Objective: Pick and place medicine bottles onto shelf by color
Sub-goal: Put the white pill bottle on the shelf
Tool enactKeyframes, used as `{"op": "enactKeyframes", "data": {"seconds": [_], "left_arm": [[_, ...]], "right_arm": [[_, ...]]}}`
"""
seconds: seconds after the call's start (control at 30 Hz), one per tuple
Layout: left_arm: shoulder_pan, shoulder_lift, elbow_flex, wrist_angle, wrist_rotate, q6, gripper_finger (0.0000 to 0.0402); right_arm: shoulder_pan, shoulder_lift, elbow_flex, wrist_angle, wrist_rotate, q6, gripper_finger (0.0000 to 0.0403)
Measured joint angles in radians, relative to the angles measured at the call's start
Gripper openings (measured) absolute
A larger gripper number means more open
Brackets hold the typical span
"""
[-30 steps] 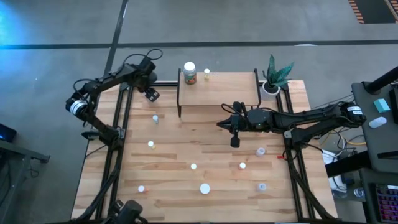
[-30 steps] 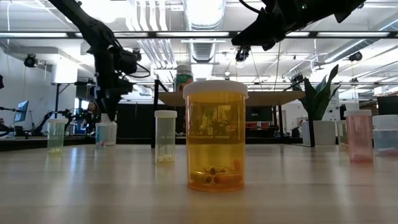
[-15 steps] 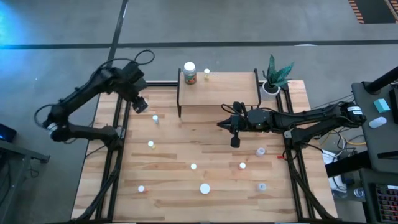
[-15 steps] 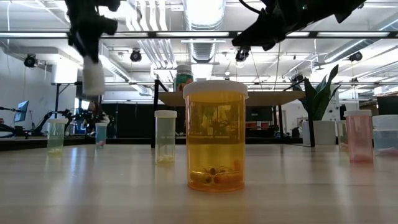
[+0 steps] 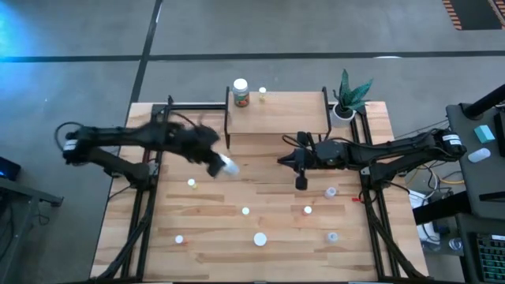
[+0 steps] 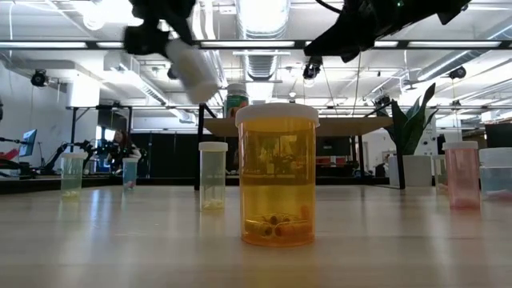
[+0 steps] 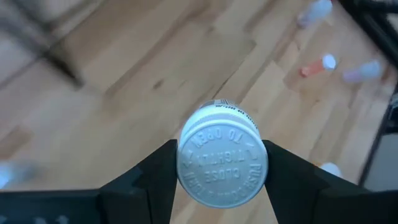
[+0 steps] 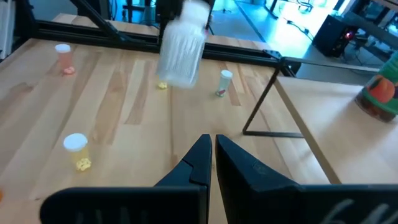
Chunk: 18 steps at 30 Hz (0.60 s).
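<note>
Above the desk (image 5: 205, 229), just in front of the shelf (image 5: 276, 114), the left pincer (image 7: 221, 163) grips a clear white-capped bottle (image 5: 228, 166) aloft, clamped between both fingers; the right pincer (image 8: 212, 148) hangs closed and empty beside the shelf's front edge; other bottles stand scattered below.

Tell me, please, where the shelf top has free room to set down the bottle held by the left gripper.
The shelf is bare from its middle to the end nearest the potted plant. Its other end is crowded: a large green bottle and a small vial stand there. The left gripper holds a clear bottle above the table, short of the shelf.
</note>
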Motion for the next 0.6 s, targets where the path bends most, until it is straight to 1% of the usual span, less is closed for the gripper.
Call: {"op": "enactKeyframes", "data": {"seconds": [0.1, 0.2, 0.4, 0.47, 0.6], "left_arm": [[-0.049, 0.109, 0.013, 0.142, -0.019, 0.067, 0.0181], [-0.059, 0.221, 0.034, 0.238, -0.018, 0.141, 0.0181], [-0.018, 0.415, 0.088, 0.255, -0.007, 0.254, 0.0181], [0.002, 0.466, 0.107, 0.254, 0.012, 0.285, 0.0181], [0.036, 0.540, 0.150, 0.255, 0.019, 0.338, 0.0182]], "right_arm": [[0.006, -0.005, -0.002, -0.003, -0.001, -0.012, 0.0012], [0.008, -0.009, -0.005, -0.010, -0.001, -0.015, 0.0012], [0.008, -0.022, -0.007, -0.035, -0.001, -0.007, 0.0012], [0.008, -0.025, -0.007, -0.035, -0.001, -0.007, 0.0012], [0.008, -0.027, -0.007, -0.035, -0.001, -0.006, 0.0012]]}}
